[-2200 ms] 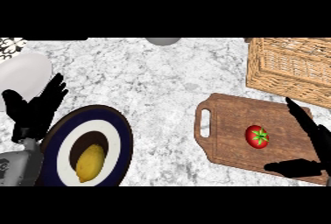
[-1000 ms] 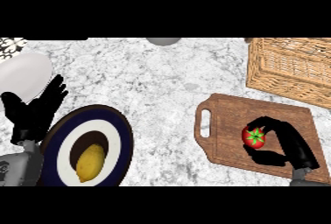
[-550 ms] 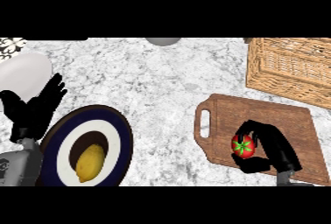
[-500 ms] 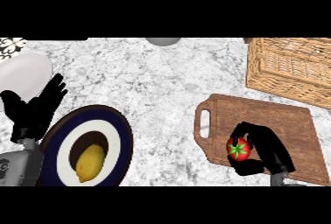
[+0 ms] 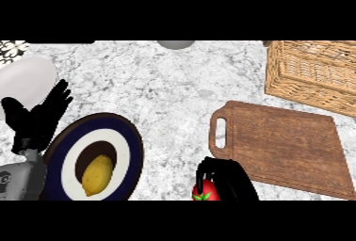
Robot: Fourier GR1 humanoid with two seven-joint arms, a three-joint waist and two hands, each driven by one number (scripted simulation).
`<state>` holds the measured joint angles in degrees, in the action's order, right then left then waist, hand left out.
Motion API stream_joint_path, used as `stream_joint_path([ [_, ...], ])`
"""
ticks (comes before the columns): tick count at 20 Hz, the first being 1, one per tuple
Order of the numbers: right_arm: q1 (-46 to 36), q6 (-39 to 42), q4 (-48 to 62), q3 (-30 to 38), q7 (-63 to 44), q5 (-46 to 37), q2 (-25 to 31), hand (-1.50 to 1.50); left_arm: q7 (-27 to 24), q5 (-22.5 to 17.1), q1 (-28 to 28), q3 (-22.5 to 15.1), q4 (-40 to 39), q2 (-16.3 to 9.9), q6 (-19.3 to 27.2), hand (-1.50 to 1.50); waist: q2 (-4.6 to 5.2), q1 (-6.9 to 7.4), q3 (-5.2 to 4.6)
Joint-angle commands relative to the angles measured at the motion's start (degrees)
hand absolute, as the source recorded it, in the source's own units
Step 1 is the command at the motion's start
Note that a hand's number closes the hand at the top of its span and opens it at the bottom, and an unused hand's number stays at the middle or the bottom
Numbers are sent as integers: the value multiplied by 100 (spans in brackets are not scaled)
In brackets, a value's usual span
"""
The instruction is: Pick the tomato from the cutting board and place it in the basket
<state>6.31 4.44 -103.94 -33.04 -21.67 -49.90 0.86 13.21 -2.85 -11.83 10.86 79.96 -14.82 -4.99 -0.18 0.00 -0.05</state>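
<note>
Leftmost, the left hand (image 5: 36, 120) rests open with fingers spread, a plate (image 5: 122, 136) holding a yellow fruit (image 5: 96, 175) just to its right. Further right, at the lower edge, the right hand (image 5: 226, 181) curls round the tomato (image 5: 202, 190), held off the board's (image 5: 285, 146) near-left corner. Carrying well likely means lifting clear, then travelling up and right of this hand to the basket (image 5: 313, 73) before uncurling.

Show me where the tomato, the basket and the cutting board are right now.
tomato (image 5: 202, 192): head view, on its red skin showing below the right hand's fingers.
basket (image 5: 313, 73): head view, on its woven lid.
cutting board (image 5: 285, 146): head view, on the bare wood at its middle.
</note>
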Motion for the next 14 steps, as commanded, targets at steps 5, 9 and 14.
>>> stream_joint_path([
  [5,275,-797,-2291,-1174,-819,-217,-84,150,149,-11,-28,63,104,-61,39,0,-32,-78,0],
  [9,-482,-746,-2757,-739,-1657,-347,-85,150,210,32,-168,16,-64,-4,71,0,8,-34,1],
  [14,-1653,281,-3415,3,-2984,-436,-86,150,0,143,215,-104,193,132,104,0,12,21,1],
])
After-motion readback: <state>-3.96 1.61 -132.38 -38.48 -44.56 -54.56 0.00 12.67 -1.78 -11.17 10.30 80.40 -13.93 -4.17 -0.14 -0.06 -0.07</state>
